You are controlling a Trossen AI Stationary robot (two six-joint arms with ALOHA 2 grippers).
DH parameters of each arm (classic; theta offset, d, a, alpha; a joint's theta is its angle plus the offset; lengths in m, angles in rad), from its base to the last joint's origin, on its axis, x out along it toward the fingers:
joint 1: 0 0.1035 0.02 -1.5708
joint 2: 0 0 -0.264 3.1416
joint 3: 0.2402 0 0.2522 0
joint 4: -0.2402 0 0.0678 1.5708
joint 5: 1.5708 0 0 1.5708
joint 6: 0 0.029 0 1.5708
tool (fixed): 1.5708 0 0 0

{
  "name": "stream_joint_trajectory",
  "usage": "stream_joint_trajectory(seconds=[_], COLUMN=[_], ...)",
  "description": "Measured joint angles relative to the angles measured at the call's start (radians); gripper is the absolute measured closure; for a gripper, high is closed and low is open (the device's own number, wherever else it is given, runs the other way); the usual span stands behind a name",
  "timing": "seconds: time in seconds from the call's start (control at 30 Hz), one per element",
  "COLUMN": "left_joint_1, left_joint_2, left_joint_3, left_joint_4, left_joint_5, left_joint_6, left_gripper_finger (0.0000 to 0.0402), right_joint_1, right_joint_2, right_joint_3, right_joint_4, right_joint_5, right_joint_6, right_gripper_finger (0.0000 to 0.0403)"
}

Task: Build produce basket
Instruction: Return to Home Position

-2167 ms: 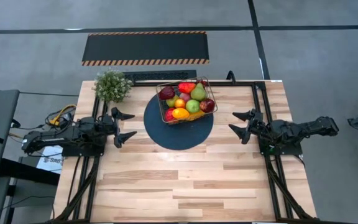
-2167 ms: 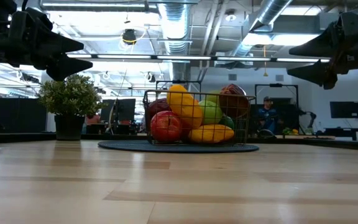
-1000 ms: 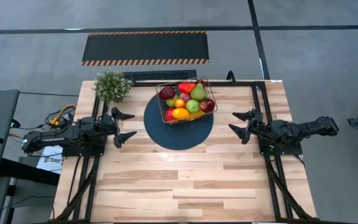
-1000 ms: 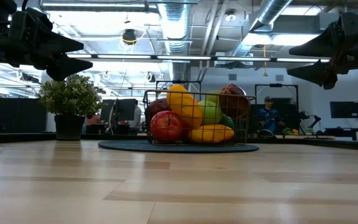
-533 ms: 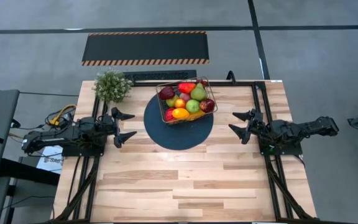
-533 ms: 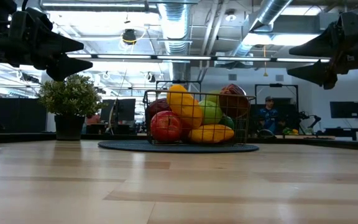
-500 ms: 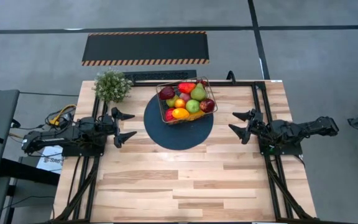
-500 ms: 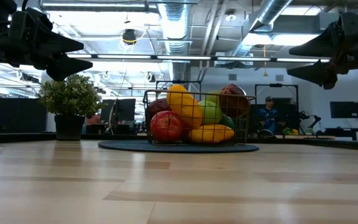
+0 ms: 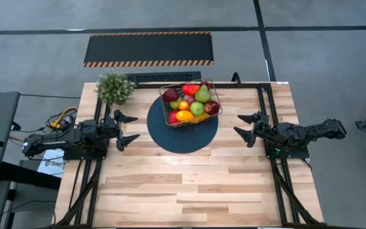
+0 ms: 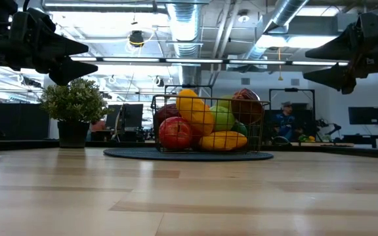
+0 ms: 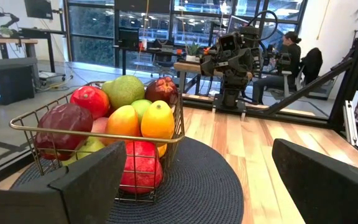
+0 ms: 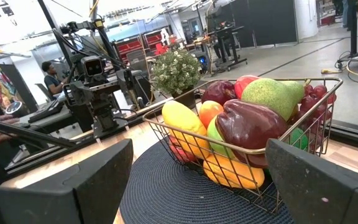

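The wire basket (image 11: 73, 129) stood on the far part of a dark blue round mat (image 9: 183, 138), at the middle of the far half of the wooden table (image 9: 189, 184), and it was heaped with the produce (image 9: 189, 103). On top lay a green pear (image 9: 203, 94), a dark red apple (image 9: 211, 108), a green apple (image 9: 197, 108), an orange mango (image 9: 184, 116) and a yellow lemon (image 10: 188, 101); purple grapes (image 12: 312, 99) showed at one wall of the basket. The left gripper (image 9: 138, 127) hung above the table at the left edge, its fingers spread wide apart and holding nothing. It pointed toward the mat, and the basket lay well apart from it, farther back and to its right. The right gripper (image 9: 236, 124) hung at the right edge in the same way, wide open and empty, with the basket well apart, farther back and to its left. So the basket was between the two grippers, and neither touched it. A small potted plant (image 9: 114, 88) stood at the far left corner, near the basket. A white sheet (image 9: 51, 163) under the left arm carried print, but it was too small to read. A person (image 10: 283, 118) sat in the room behind the table.
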Motion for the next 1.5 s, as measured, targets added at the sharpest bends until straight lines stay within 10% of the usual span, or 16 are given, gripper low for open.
stream_joint_trajectory(seconds=[1.5], left_joint_1=[0.0], left_joint_2=[0.0], left_joint_3=[0.0], left_joint_4=[0.0], left_joint_5=[0.0], left_joint_6=[0.0], left_gripper_finger=[0.001], right_joint_1=[0.0], right_joint_2=[0.0], right_joint_3=[0.0], right_joint_4=[0.0], right_joint_5=[0.0], right_joint_6=[0.0], right_gripper_finger=[0.0017])
